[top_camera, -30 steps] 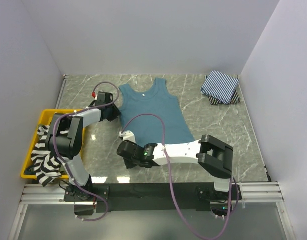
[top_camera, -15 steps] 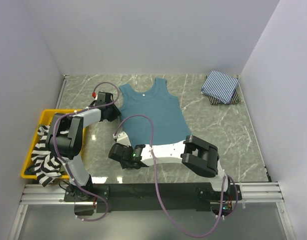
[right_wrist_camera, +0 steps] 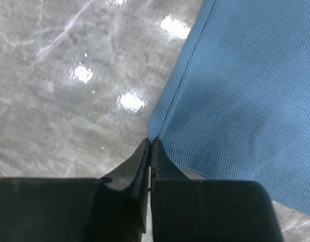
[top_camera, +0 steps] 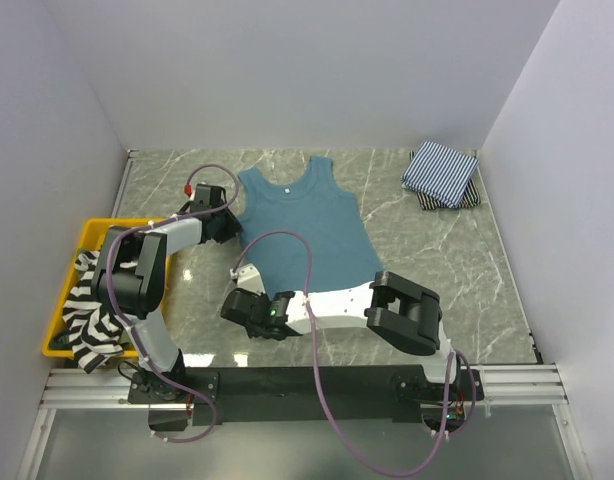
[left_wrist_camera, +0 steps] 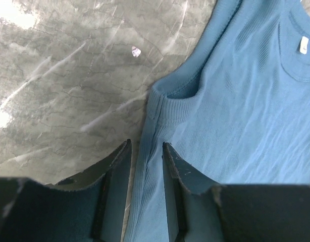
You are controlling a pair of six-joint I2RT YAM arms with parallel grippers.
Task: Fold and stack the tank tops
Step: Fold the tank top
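Right pincer (right_wrist_camera: 150,143) is pressed together at the near hem corner of the blue top (top_camera: 307,225), which lies flat mid-table. I see the left pincer (left_wrist_camera: 146,146) spread astride its side edge, with bare table (top_camera: 202,290) left of both edges.

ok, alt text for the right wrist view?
Right gripper, jaws shut, tips at the hem corner of the teal tank top, which lies flat on a grey marble table. Whether any cloth is pinched is not clear.

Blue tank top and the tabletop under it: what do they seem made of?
Blue tank top: apparently matte ribbed knit cloth, by its fine ribs and stitched hem. Tabletop: glossy grey marble or a marble-look sheet, veined, with bright glare spots.
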